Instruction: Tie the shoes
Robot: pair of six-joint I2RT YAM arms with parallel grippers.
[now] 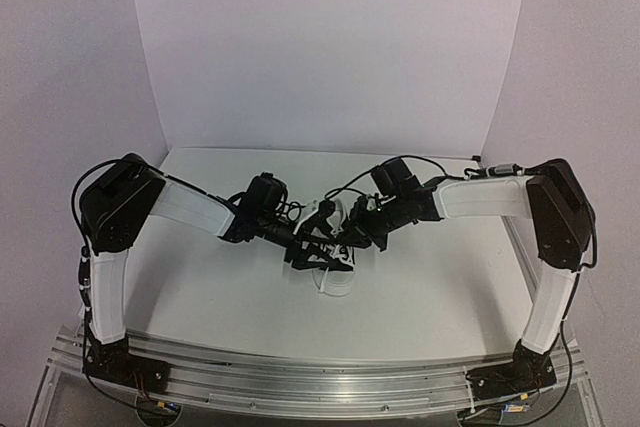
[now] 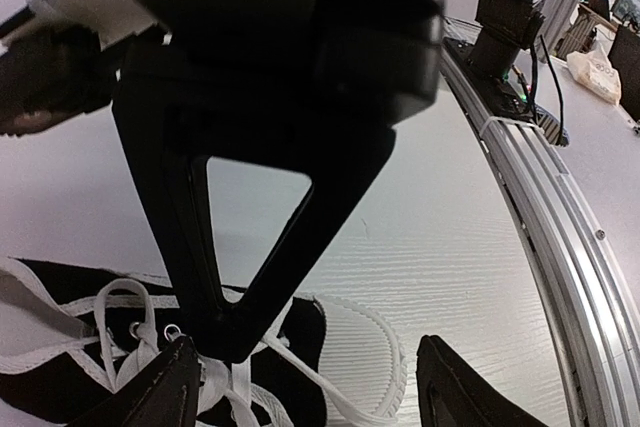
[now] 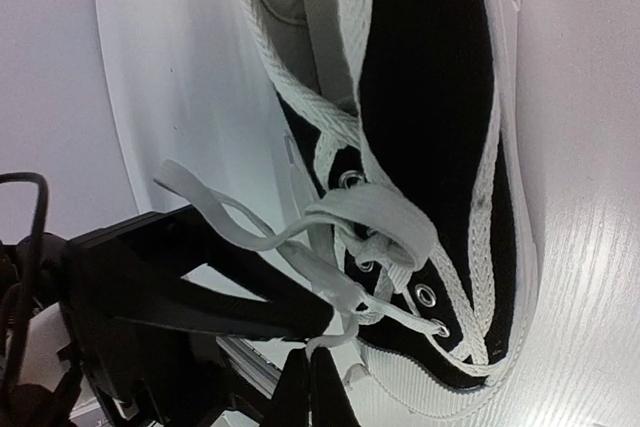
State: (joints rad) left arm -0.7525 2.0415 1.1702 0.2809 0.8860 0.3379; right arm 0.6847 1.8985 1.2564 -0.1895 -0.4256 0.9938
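Left end effector is spread wide open and gripping nothing. One finger is over the sneaker's eyelets, the other out over bare counter. The sneaker sits mid-counter, toe at 6 o'clock from overhead. The arms meet over it from 10 and 2 o'clock. Right end effector looks pinched closed on a white lace.

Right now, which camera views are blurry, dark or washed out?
Top external: even, soft light, but the shoe is tiny and half hidden. Left wrist: the right gripper looms as a near-black silhouette; the rail bends from lens distortion. Right wrist: shoe and laces sharp, surroundings washed pale.
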